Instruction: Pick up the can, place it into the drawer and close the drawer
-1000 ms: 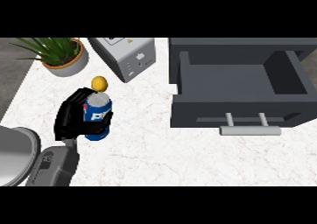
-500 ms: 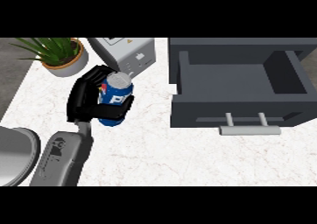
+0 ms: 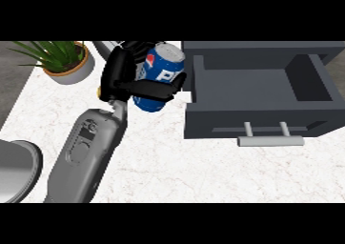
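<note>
Far left, lower edge: a grey rounded object (image 3: 12, 167) is cut off by the frame; what it is cannot be told. Upper left: a potted plant (image 3: 60, 59) is seen on the white marble counter (image 3: 203, 171), well apart from the drawer.

Next right: a grey forearm (image 3: 87, 147) is seen coming in from the lower edge and angled up to the right. The left hand (image 3: 122, 76) is at its end, just right of the plant. Its fingers (image 3: 153, 88) are wrapped round the can (image 3: 163, 71), across the lower half of the body. A small yellow bit is seen at the hand's left edge; the item is a small rounded object, mostly hidden by the hand.

The can is blue with a red-and-white logo and a silver top. It is tilted, with the top toward the upper right. It is held in the left hand, just beside the drawer's left wall and outside the compartment. The can is lifted clear of the counter, and its lower end is seen below the fingers.

Right: the dark grey drawer (image 3: 259, 121) is pulled open, and the compartment floor is exposed. The light grey bar handle (image 3: 270, 140) is mounted on the front panel, facing the lower edge.
</note>
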Action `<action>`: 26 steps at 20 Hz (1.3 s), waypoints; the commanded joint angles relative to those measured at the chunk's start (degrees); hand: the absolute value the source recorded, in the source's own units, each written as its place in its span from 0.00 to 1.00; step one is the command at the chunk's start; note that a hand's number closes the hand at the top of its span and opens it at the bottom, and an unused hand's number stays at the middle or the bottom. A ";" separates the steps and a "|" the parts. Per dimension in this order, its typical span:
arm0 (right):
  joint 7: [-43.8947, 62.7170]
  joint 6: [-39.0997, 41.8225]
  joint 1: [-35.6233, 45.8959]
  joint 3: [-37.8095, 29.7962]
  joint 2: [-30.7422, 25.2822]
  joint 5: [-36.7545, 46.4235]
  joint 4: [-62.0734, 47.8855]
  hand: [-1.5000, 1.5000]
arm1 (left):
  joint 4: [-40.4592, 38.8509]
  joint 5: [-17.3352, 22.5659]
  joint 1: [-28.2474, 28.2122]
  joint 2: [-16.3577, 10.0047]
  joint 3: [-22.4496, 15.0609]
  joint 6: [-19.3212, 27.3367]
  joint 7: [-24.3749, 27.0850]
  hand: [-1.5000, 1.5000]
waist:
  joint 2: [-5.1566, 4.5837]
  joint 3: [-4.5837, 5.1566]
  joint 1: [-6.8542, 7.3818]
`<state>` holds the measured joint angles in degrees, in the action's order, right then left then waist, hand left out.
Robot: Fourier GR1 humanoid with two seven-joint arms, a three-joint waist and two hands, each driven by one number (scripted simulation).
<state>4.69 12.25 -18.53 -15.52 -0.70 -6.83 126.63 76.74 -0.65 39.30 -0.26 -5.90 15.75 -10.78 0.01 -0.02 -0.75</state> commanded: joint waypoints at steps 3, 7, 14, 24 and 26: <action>1.30 -1.32 -1.23 1.31 0.67 0.90 2.78 0.00 | -3.32 -1.08 11.28 0.25 -0.66 2.89 -4.62 1.00 | 0.03 0.00 -0.01; -1.64 0.25 -2.32 1.28 0.67 0.81 0.77 0.00 | -10.80 2.72 18.36 0.26 -3.53 7.82 -3.41 1.00 | -0.07 -0.01 -0.42; 4.57 -1.43 4.86 0.00 -1.59 0.47 -0.03 0.00 | -22.26 7.22 29.13 0.26 -5.61 12.78 -2.42 1.00 | -0.29 0.00 -0.84; 2.20 -1.02 4.66 1.76 0.13 2.27 -2.07 0.00 | -36.03 15.25 41.76 0.26 -12.34 18.70 -1.90 1.00 | -0.48 -0.07 -2.22; 5.26 -0.31 5.81 -1.31 -2.52 -1.74 -0.10 0.00 | -38.56 17.20 41.88 0.26 -13.49 18.55 -0.82 1.00 | -0.51 -0.07 -2.54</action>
<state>7.62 11.51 -13.48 -15.54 -1.83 -6.44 125.11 42.44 13.13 78.86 0.00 -16.34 32.44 -12.59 -0.44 -0.08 -2.68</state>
